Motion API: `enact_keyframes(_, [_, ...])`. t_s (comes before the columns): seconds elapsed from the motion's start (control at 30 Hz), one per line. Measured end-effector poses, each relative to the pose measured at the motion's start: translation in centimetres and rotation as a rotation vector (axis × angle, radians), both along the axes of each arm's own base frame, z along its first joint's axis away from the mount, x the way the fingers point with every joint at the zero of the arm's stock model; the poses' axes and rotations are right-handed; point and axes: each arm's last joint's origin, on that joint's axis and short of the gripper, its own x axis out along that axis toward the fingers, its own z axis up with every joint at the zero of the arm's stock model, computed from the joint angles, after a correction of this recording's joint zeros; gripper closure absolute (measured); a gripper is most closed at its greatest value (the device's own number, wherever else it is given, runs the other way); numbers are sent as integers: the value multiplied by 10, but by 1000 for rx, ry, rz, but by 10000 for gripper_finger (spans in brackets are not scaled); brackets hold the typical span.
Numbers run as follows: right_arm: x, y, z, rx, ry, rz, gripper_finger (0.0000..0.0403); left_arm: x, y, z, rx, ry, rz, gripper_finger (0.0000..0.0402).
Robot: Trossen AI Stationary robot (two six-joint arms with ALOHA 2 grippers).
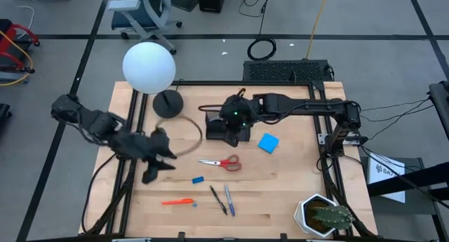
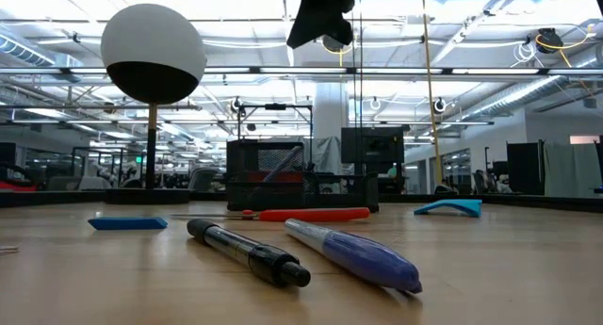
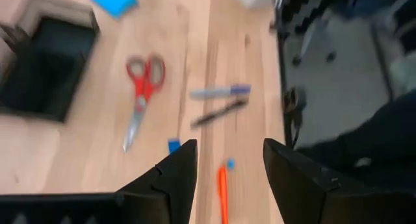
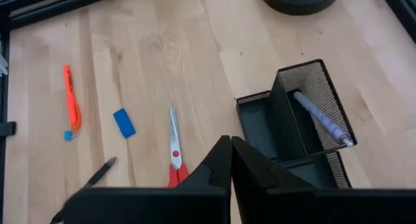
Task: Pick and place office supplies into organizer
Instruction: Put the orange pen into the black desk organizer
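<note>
The left gripper (image 1: 158, 165) is held above the table's left half with its fingers spread and nothing between them; the right gripper (image 1: 235, 126) is poised over the organizer (image 1: 226, 128) with its fingers pressed together, empty. One greyish pen (image 4: 323, 117) is already leaned inside the tall mesh section; the rest lies loose on the wood in front of the organizer.

The orange pen (image 1: 177, 201) is seen nearest the left gripper; it is judged light, stiff and smooth, apt to roll, so it would best be taken across the middle of its barrel. The black pen (image 1: 217, 199) and the blue pen (image 1: 229, 199) are laid close side by side, which may crowd a grasp on either. The scissors (image 1: 223, 163) are judged the heaviest piece, rigid, with slick blades; the pivot or the red handles would offer the surest hold. The small blue eraser (image 1: 198, 179) is low and flat, as is the blue pad (image 1: 268, 143), so either would have to be pinched at its edges.

No brand, label or legible writing can be made out on any of these items.
</note>
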Motion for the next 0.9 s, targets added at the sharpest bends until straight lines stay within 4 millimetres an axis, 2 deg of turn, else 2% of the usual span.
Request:
enact_keyframes(0.27, [0, -1, 0, 14, 1, -17, 403, 22, -36, -43, 100, 263, -23, 220])
enact_keyframes(0.5, [0, -1, 0, 42, -1, -49, 403, 36, -62, -70, 159, 353, -52, 220])
enact_keyframes(0.9, [1, 9, 0, 61, -5, -45, 403, 37, -100, -106, 242, 452, -114, 220])
